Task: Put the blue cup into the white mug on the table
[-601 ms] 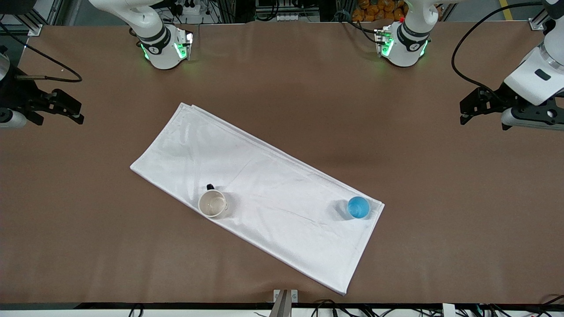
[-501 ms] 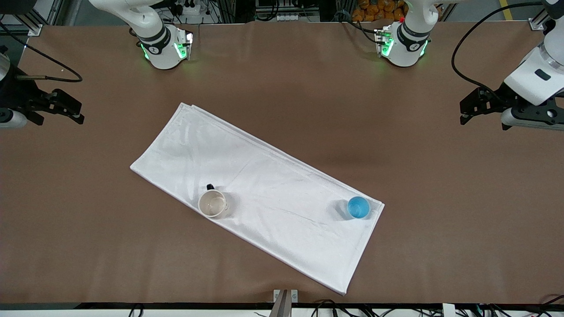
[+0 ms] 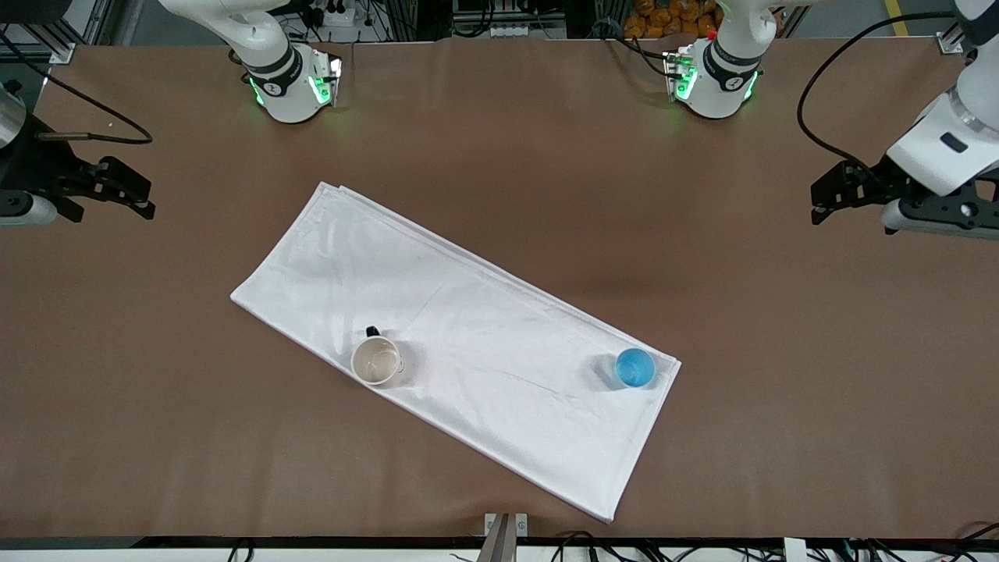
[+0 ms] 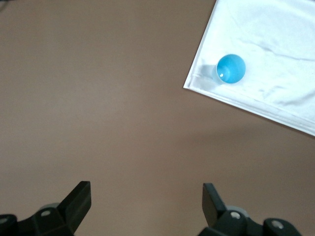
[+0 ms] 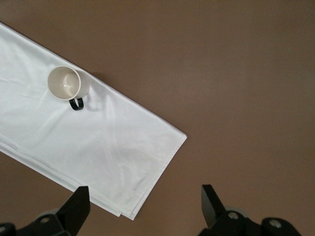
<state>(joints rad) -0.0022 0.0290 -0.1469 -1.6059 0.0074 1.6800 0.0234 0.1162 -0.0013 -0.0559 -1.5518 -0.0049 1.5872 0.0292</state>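
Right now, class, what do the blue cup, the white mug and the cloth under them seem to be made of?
Blue cup: probably plastic, uniform bright colour with a small glint inside.
White mug: likely glazed ceramic, smooth pale interior with a soft sheen and a dark handle.
White cloth: woven fabric, matte, with creases and hemmed edges.

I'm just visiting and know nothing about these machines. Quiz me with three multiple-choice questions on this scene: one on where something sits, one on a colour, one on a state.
1. Where does the blue cup stand?
A. inside the white mug
B. on the white cloth, at a corner
C. on bare table

2. What colour is the handle of the white mug?
A. black
B. blue
C. white

3. How is the left tool?
A. shut on the cup
B. open, holding nothing
C. shut on the cloth

Answers:
1 B: the white cloth lies under it, by a corner.
2 A: a dark handle shows at the rim.
3 B: its fingers stand apart over bare table.
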